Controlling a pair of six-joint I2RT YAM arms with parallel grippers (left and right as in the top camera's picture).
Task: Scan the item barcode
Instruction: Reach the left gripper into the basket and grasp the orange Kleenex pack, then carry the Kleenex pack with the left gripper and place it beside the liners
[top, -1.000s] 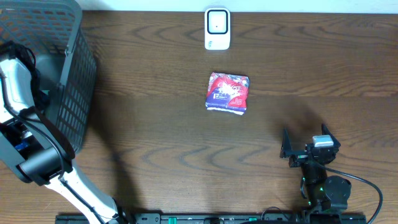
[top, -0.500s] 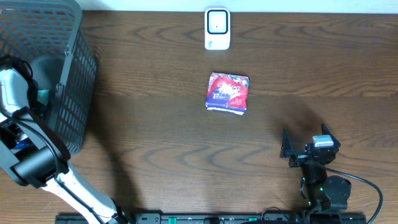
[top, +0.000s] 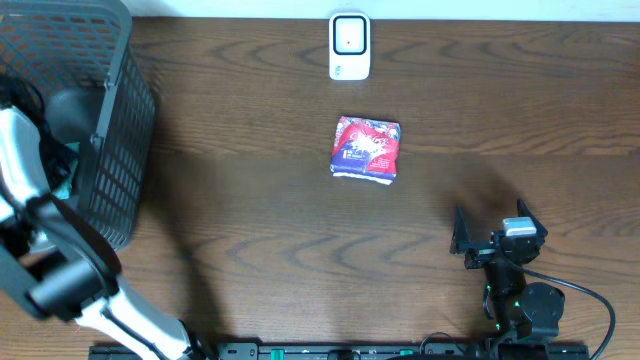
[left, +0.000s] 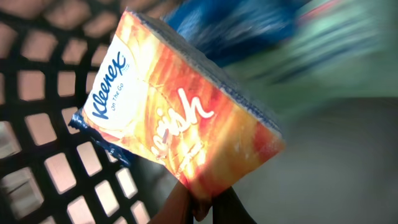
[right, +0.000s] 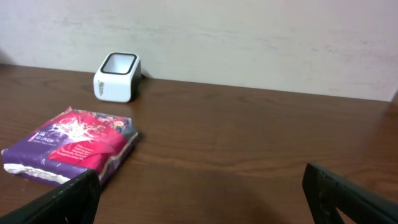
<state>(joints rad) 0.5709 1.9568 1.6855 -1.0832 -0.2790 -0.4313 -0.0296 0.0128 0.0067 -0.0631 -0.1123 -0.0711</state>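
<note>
In the left wrist view, an orange Kleenex tissue pack (left: 180, 112) fills the frame, tilted, and my left gripper (left: 205, 200) is shut on its lower corner. Behind it are the black basket's lattice wall (left: 43, 93) and blurred blue and green things. From overhead, the left arm (top: 25, 170) reaches into the basket (top: 110, 150), and its gripper is hidden there. The white barcode scanner (top: 349, 45) (right: 116, 76) stands at the table's far edge. My right gripper (top: 490, 230) (right: 205, 199) rests open at the near right, holding nothing.
A purple and red packet (top: 366, 149) (right: 71, 144) lies flat on the wooden table just in front of the scanner. The dark mesh basket occupies the far left corner. A pale wall runs behind the table.
My left gripper has shut on the tissue pack inside the basket, and the left arm has moved only slightly there. The right arm and the purple packet have not moved.
</note>
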